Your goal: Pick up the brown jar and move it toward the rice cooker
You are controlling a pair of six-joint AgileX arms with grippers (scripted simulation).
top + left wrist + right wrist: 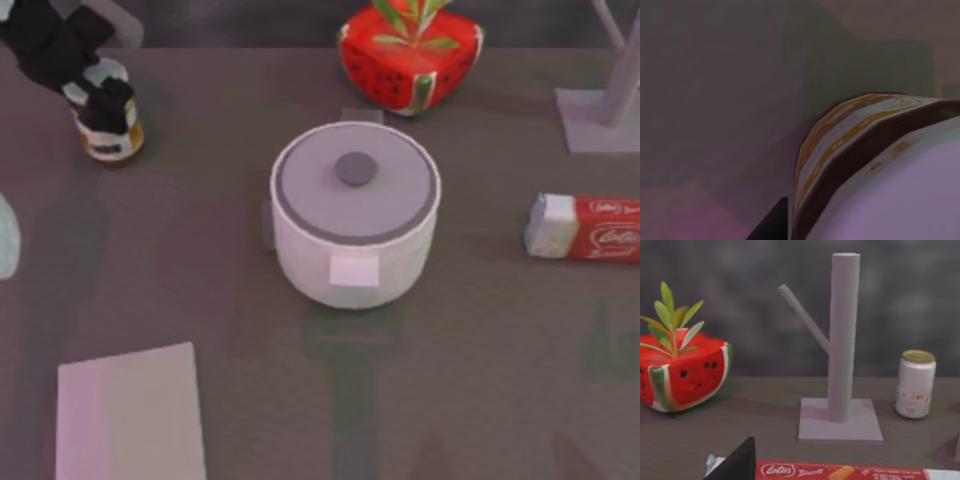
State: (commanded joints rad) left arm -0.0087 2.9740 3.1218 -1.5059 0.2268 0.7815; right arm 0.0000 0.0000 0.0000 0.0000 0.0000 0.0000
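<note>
Progress looks early: the brown jar [112,135] stands at the far left of the table [200,260], well apart from the rice cooker [355,215], which sits at the table's middle with its grey lid and dark knob on top. The left pincer [103,100] is down over the jar's top, its dark body covering the lid in the top view, and the left wrist view is filled by the jar's label and pale lid at very close range, with one dark fingertip [771,225] just beside it. Whether the fingers have clamped on the jar or merely sit around it, I cannot tell; nor can I tell whether the jar is off the table. So the reach seems done, while the lift and the carry rightward to the cooker are, in my judgement, still left. The right pincer [737,462] is parked out of the top view; only one dark finger shows, above the red biscuit pack [585,228], so its state is unclear too.
</note>
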